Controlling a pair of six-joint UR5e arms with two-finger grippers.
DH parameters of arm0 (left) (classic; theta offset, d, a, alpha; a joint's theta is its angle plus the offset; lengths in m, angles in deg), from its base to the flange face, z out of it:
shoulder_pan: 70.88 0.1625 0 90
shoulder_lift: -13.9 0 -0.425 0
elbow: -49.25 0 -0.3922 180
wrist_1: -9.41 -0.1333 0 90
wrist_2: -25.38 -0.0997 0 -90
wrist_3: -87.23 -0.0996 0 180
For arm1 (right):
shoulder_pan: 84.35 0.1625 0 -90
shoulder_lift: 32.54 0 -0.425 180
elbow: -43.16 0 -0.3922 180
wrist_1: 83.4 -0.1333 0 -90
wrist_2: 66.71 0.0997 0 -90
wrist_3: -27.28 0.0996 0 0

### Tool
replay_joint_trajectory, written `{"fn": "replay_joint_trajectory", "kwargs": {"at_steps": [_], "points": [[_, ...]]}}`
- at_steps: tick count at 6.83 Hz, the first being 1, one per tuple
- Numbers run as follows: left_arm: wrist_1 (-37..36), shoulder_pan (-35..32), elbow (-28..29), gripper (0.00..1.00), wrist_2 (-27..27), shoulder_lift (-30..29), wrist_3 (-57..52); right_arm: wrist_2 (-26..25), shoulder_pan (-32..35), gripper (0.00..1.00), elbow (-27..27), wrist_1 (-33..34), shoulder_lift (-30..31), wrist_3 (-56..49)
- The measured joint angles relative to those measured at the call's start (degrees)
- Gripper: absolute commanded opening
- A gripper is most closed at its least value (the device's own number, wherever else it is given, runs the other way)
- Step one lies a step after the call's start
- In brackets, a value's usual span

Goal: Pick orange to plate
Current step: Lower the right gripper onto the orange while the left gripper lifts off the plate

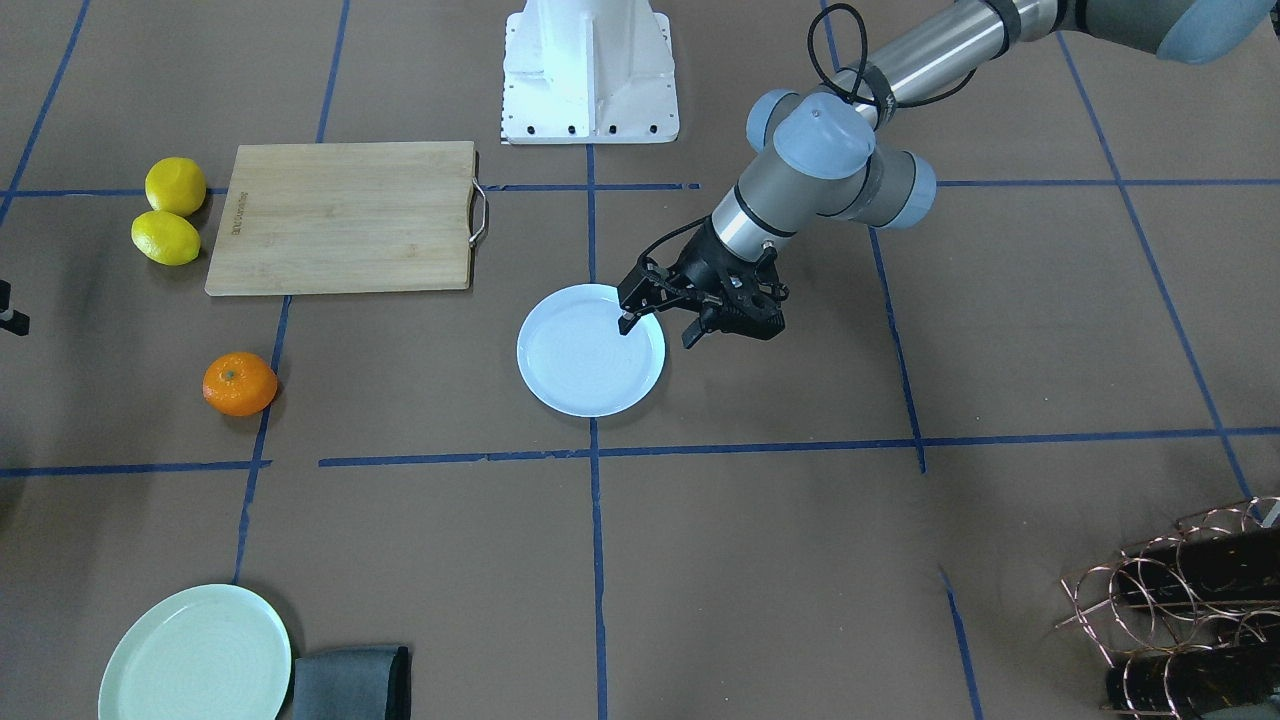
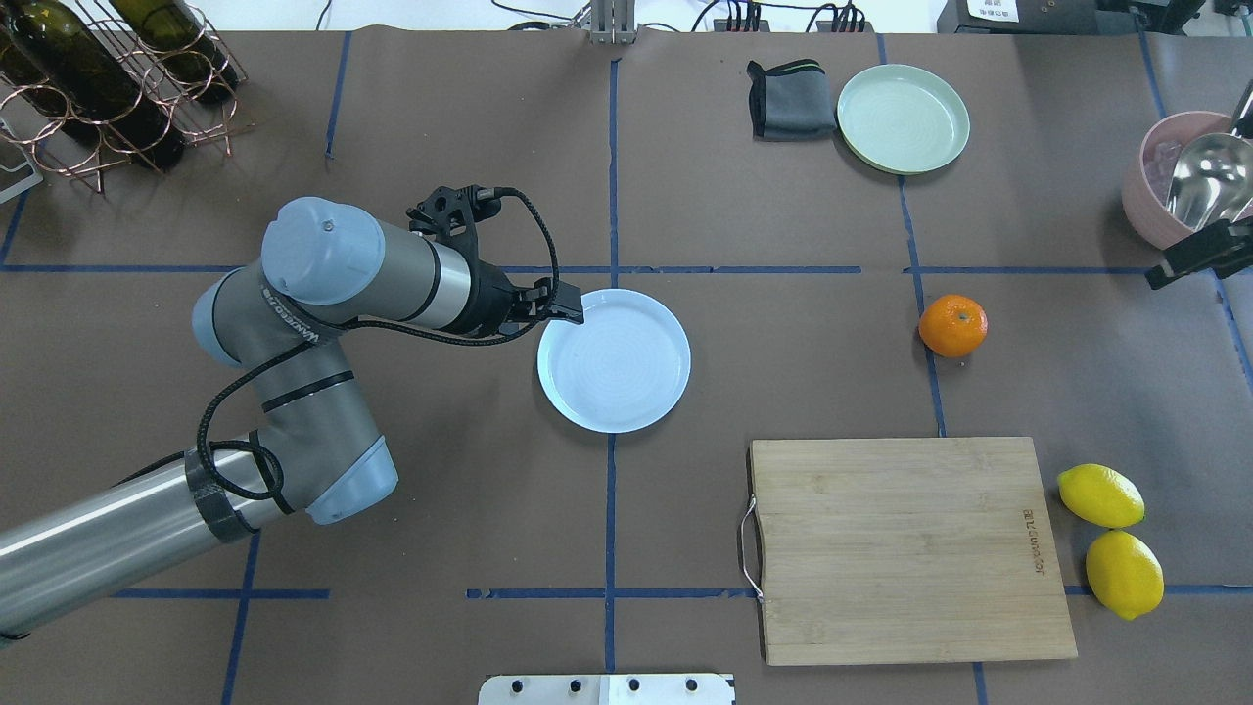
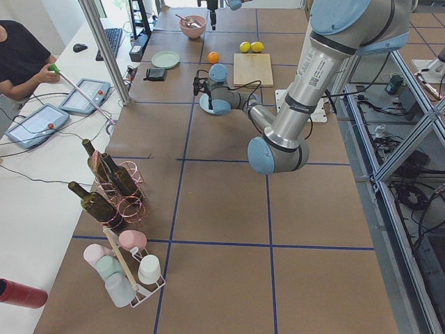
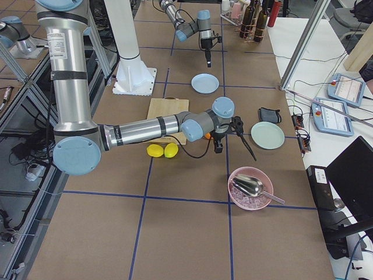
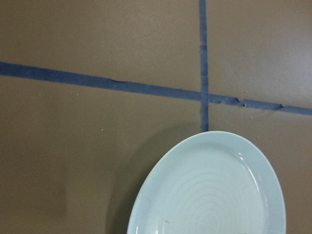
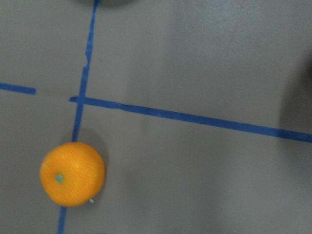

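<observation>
Nearest, at the lower right of the overhead view, a cutting board (image 2: 901, 548) lies flat with its metal handle toward the frame's centre. Two lemons (image 2: 1100, 495) lie just beside its right edge, touching each other.

Further up, at the middle of the frame, the plate (image 2: 626, 382) sits on the table on a blue tape line. The left gripper (image 1: 658, 331) hangs at the plate's left rim. In the front-facing view its two fingers stand apart with nothing between them, one over the plate's inside and one past the rim.

Right of centre, the orange (image 2: 952, 325) rests on the table on a tape line, stem dot up, well apart from the plate. At the right edge of the frame only a black part of the right gripper (image 2: 1199, 257) shows, so whether its fingers are apart or together cannot be told. Its wrist camera has the orange at lower left.

Farthest, along the top: a wine rack (image 2: 98, 88) at upper left, a folded cloth (image 2: 791, 98) touching a mint plate (image 2: 903, 117), and a pink bowl (image 2: 1157, 211) with a ladle (image 2: 1209, 181) at upper right.
</observation>
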Motion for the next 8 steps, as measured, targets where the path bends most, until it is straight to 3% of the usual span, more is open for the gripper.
{"fn": "replay_joint_trajectory", "kwargs": {"at_steps": [3,5,8], "points": [[-0.02,-0.15,-0.53,0.92,0.01,0.92,0.05,-11.55,-9.49,1.00,0.37,-6.78,-4.78,22.45],[-0.09,-0.65,-0.72,0.92,0.05,1.40,-0.08,-17.95,-14.70,1.00,-0.17,-9.56,-4.58,27.04],[-0.43,-2.56,-2.28,0.95,0.18,3.26,-0.35,-21.25,-17.60,1.00,-1.33,-9.93,-3.96,27.62]]}}
